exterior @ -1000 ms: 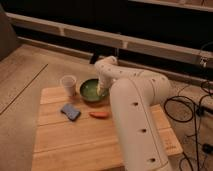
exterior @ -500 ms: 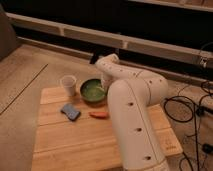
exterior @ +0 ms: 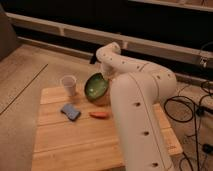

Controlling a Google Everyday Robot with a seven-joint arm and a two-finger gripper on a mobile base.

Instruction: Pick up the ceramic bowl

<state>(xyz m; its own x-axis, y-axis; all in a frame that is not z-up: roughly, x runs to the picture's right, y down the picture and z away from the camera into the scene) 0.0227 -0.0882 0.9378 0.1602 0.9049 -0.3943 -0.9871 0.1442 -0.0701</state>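
Observation:
The ceramic bowl [exterior: 96,87] is glossy green inside with a darker rim. It is tilted up on edge at the back middle of the wooden table [exterior: 75,145], its inside facing left toward the camera. My gripper [exterior: 106,79] is at the bowl's upper right rim, at the end of the white arm that bends down from above. It is shut on the rim and mostly hidden behind the wrist.
A small pale cup [exterior: 68,84] stands left of the bowl. A blue sponge [exterior: 70,111] and an orange carrot-like piece [exterior: 99,115] lie in front of it. My white arm covers the table's right part. Cables [exterior: 195,105] lie on the floor to the right.
The bowl has gone from lying flat on the table to tilted up on edge, raised at its right rim by my gripper. The cup, sponge and orange piece have not moved.

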